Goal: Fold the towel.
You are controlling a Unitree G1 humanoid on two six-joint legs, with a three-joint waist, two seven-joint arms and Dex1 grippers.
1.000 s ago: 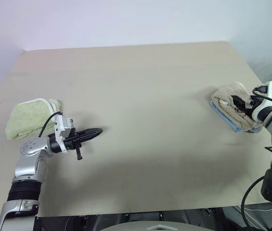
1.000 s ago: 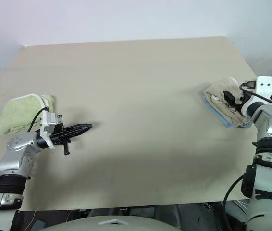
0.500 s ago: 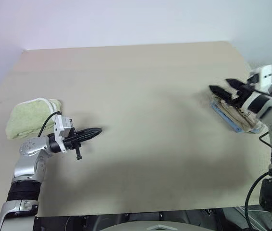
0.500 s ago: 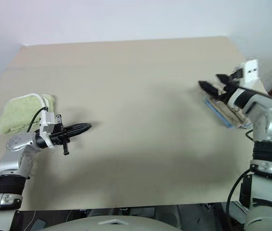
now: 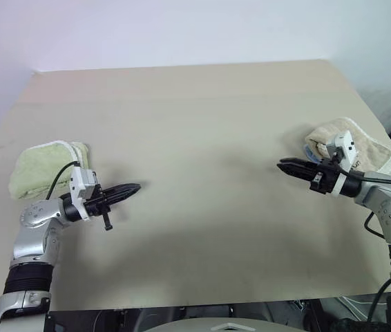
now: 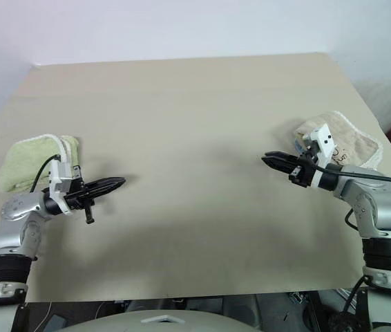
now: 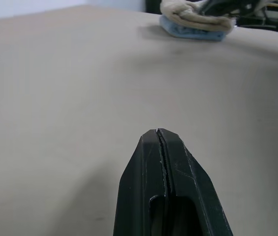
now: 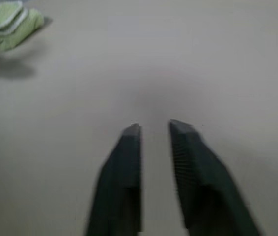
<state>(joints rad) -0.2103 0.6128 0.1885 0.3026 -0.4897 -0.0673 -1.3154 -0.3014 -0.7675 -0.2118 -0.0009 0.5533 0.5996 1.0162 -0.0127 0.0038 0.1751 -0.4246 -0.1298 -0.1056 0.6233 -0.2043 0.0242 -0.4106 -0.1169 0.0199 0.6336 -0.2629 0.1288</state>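
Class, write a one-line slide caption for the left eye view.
Folded beige towel lies beside the right gripper; left gripper hovers near a green towel.

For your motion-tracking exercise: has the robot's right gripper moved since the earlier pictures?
Yes. The right gripper has left the towel at the table's right edge and swung toward the table's middle, now hovering empty over bare tabletop.

Cloth on a matt tabletop

The towel is nubby beige terry; the green towel looks likewise; the table is smooth and matt.
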